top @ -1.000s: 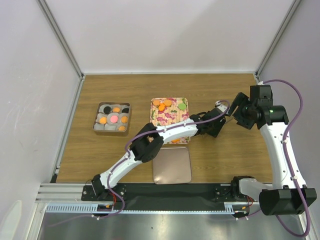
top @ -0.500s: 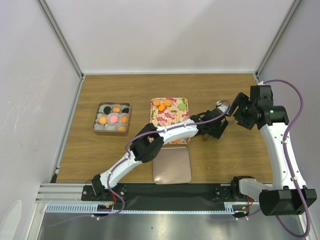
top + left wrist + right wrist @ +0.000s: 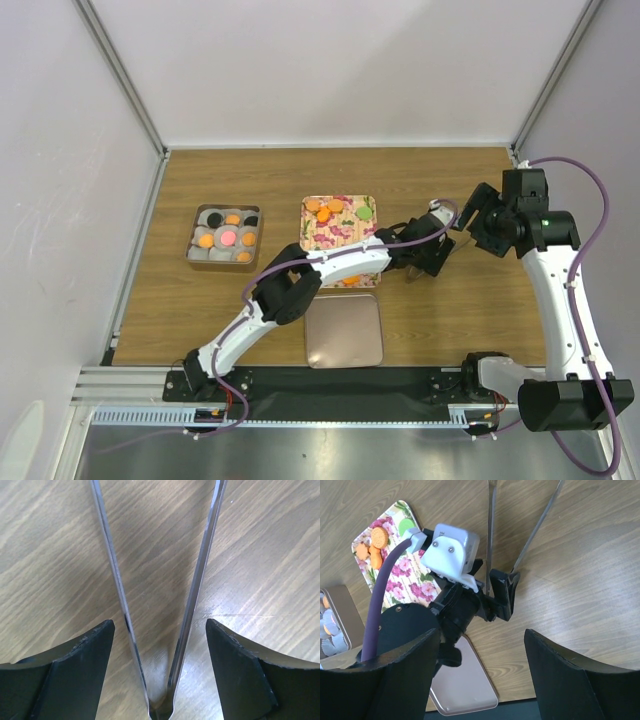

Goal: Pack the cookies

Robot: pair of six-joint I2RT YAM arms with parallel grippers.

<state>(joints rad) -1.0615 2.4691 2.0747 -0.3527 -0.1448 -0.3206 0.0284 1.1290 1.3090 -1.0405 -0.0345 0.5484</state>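
Steel tongs (image 3: 200, 565) are fanning out in a V between the fingers (image 3: 80, 665) of the left gripper (image 3: 159, 624), which is reaching across the floral tray (image 3: 345, 235) to the bare wooden table (image 3: 470, 310) on the tray's right. The black fingers are standing apart, with a strip of wood showing between each one and the nearer tong arm. The claw is therefore straddling the hinge end rather than squeezing it. This is probably the retreat after letting go of the tool, though tongs would suit lifting small biscuits.

The right gripper (image 3: 482, 632) is hovering close by, jaws spread wide and empty, looking down on its partner, perhaps to steady the tool.

The cookies (image 3: 322, 209) are sitting in two places. Three orange and one green are showing at the tray's far end, with others possibly hidden under the arm. Well to the left, about four orange, two black and one pink are resting in a metal box (image 3: 192, 255). Only one pair of tongs, one tray, one box and one square lid (image 3: 343, 332) are showing.
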